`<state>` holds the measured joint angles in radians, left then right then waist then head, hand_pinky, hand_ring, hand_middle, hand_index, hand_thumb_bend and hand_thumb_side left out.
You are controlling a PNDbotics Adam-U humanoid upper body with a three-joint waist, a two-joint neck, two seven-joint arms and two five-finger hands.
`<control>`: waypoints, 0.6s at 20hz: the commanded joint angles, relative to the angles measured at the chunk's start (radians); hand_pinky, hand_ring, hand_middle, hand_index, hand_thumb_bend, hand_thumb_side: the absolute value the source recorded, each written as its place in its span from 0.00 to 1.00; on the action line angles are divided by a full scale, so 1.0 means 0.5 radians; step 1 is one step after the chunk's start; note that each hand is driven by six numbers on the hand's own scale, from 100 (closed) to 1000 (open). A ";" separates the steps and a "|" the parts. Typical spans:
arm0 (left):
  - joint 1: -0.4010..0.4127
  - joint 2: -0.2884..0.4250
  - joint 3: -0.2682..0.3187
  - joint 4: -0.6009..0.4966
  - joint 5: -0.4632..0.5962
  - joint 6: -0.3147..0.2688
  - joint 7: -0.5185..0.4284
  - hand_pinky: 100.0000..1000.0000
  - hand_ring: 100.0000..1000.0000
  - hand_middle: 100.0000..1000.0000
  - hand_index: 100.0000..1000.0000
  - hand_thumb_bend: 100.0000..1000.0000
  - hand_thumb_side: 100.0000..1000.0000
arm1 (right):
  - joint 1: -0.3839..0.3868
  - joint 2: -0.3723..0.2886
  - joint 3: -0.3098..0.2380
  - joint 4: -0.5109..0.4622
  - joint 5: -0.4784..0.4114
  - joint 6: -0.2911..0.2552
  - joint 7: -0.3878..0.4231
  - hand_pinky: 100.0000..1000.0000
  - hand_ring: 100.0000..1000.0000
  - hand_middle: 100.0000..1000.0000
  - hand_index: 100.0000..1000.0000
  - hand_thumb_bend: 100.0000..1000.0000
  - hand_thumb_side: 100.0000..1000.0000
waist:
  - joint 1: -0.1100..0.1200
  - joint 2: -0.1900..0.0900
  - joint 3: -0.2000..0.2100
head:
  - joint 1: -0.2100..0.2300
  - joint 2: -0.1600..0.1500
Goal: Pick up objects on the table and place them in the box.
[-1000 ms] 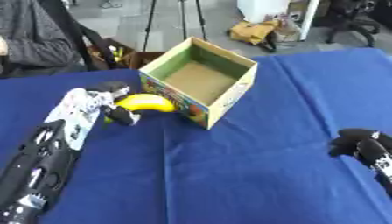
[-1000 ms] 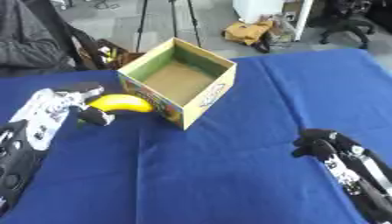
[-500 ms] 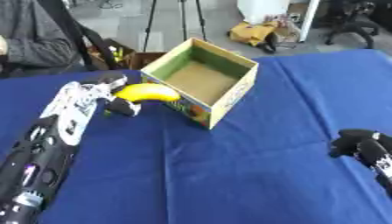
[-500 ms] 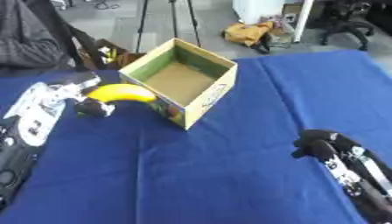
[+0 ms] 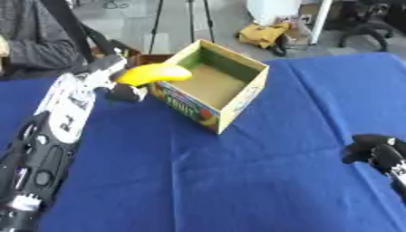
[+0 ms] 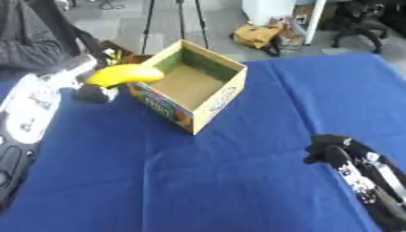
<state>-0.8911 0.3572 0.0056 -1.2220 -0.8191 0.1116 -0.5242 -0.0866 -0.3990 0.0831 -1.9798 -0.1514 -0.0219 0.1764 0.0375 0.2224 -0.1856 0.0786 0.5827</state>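
Carrying the curved yellow banana in our left robot hand, fingers curled around it, we hold it at the upper left, just over the near-left rim of the open cardboard box. We should clear that wall before letting go. Our right robot hand hangs open, empty, above the blue-clothed desk at lower right.

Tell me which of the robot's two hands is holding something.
The left hand, raised by the box's near-left rim, holds the banana. The right hand hangs open and empty at the lower right.
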 commanded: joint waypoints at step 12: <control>-0.258 -0.100 0.026 0.211 -0.182 0.080 0.281 0.51 0.31 0.25 0.40 0.00 0.17 | -0.023 -0.008 0.026 -0.040 -0.011 0.011 0.050 0.79 0.62 0.62 0.77 0.09 0.67 | -0.002 -0.010 -0.129 | 0.080 -0.065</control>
<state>-0.9925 0.3019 0.0113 -1.1199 -0.8935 0.1494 -0.4027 -0.0889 -0.3971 0.0977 -1.9798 -0.1520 -0.0155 0.1960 0.0403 0.2331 -0.2534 0.1126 0.5635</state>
